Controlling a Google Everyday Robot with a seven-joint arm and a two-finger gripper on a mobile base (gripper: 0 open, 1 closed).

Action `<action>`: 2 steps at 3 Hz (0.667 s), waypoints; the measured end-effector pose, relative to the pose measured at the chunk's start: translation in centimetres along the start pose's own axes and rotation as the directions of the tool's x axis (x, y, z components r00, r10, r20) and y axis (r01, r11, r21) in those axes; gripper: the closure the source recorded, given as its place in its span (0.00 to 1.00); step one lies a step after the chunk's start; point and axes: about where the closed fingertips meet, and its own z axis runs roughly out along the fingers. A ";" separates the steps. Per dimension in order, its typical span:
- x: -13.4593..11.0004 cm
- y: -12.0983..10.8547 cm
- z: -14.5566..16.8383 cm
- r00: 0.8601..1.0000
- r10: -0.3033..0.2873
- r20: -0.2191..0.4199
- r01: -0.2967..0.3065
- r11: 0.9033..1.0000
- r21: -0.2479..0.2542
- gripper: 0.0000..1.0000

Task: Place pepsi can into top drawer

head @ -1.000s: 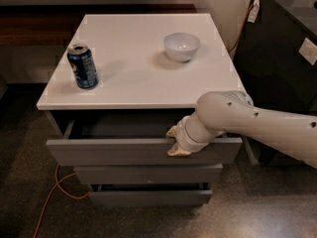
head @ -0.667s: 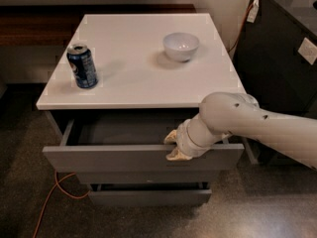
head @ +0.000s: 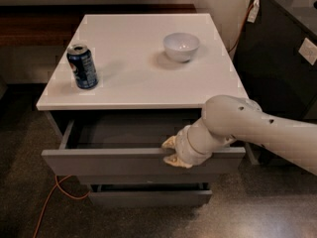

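Observation:
The pepsi can (head: 82, 66) stands upright on the left side of the white cabinet top (head: 133, 81). The top drawer (head: 104, 161) below it is pulled partly out, and its grey interior (head: 129, 133) shows nothing inside. My gripper (head: 172, 151) is at the drawer front's upper edge, right of the middle, with its tan fingers (head: 169, 142) closed over that edge. My white arm reaches in from the right. The can is far up and to the left of the gripper.
A white bowl (head: 181, 46) sits on the cabinet top at the back right. A lower drawer (head: 148, 197) stands slightly out. An orange cable (head: 52, 200) lies on the floor at the left. A dark cabinet (head: 282, 58) stands close on the right.
The top drawer has slid further out toward me, with my gripper moving along on its front edge. The can and bowl have not moved.

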 end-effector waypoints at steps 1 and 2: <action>-0.6 1.1 -0.1 1.000 0.002 0.020 -0.002 1.000 -0.024 1.00; -0.8 1.1 -0.5 1.000 0.002 0.020 -0.002 1.000 -0.024 1.00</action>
